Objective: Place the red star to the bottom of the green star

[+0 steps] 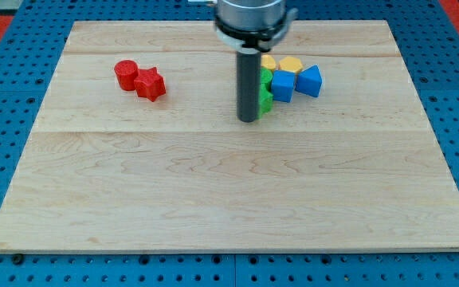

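The red star (151,84) lies at the upper left of the wooden board, touching a red cylinder (125,74) on its left. The green star (265,97) sits near the upper middle, mostly hidden behind my rod. My tip (249,119) rests on the board right at the green star's left side, far to the right of the red star. Another green block (266,77) shows just above the green star.
A cluster sits right of my rod: a yellow block (269,62), a yellow hexagon (291,64), a blue cube (282,85) and a blue block (310,80). The board (229,191) lies on a blue pegboard.
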Robot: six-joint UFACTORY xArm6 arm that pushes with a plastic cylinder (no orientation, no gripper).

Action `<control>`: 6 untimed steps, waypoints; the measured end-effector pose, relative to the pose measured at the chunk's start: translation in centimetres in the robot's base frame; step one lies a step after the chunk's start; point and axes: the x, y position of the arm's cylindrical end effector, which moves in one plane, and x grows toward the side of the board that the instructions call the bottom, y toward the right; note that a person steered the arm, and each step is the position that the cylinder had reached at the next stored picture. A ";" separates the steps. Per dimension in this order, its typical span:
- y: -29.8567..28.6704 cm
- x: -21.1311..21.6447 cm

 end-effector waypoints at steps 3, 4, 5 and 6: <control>-8.3 2.9; -19.8 2.3; -24.1 -0.9; -26.1 -5.0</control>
